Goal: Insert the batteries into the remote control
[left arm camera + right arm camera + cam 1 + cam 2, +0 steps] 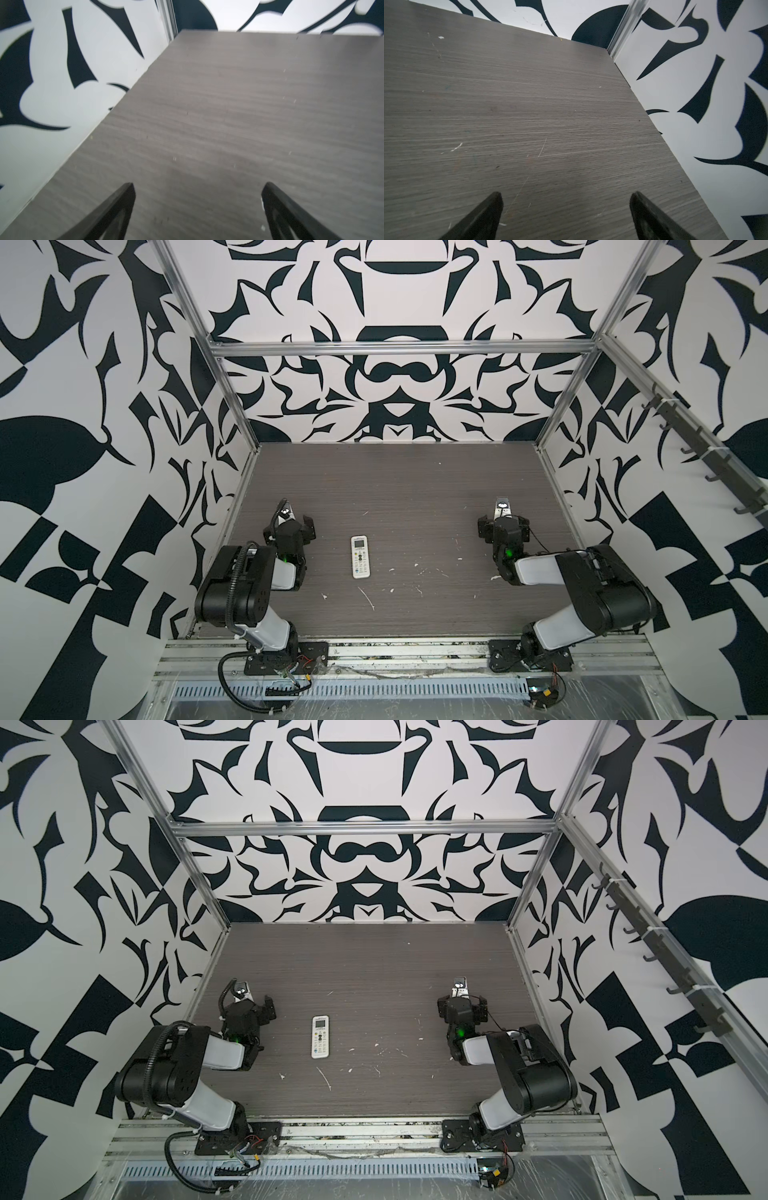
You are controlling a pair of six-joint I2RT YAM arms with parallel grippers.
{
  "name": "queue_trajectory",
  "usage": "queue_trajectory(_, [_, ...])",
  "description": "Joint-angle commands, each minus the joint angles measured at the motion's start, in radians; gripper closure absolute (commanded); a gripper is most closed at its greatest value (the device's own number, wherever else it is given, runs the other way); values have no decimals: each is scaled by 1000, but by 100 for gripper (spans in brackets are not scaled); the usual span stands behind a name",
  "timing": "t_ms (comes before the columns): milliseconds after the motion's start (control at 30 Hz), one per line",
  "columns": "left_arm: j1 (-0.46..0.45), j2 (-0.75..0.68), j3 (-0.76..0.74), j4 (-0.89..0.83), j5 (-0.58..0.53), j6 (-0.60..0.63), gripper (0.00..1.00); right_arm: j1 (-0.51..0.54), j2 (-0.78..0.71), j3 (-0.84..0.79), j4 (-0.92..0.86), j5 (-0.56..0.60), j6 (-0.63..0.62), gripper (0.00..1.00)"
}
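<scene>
remote control lies flat on the grey wood-grain table in both top views. its buttons and small screen face up, so its plain back is down against the board. its long axis runs from the near edge toward the far wall, screen end farther away. my left gripper is to its left, near but not touching, and points at the far wall, so the handset lies off to that gripper's right. my right gripper is well apart from it on the opposite side, which makes the left arm clearly the nearer one. i find no batteries anywhere on the table here, only white flecks and scratches.

in the left wrist view my two dark fingers stand spread wide with nothing but bare table between them. the remote control is outside this frame.

the right wrist view shows much the same. my fingers are spread wide and empty, and ahead is scratched table with the patterned wall alongside. neither remote nor batteries appear.

with the batteries nowhere in sight, i cannot tell whether they already sit inside the handset or lie somewhere hidden. if the remote needs handling, i judge the left arm should swing to its right and close across the narrow width of the body, not along its length.
</scene>
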Motion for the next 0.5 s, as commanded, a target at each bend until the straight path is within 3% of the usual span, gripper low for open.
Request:
queue_trajectory(0, [27, -15, 34, 12, 72, -25, 1, -49, 3, 9, 84, -27, 67, 1])
queue_trajectory(67, [46, -17, 45, -11, 90, -42, 1, -49, 42, -7, 162, -17, 56, 0])
queue_trajectory(467, [54, -18, 45, -10, 65, -60, 1, -50, 33, -6, 141, -20, 62, 0])
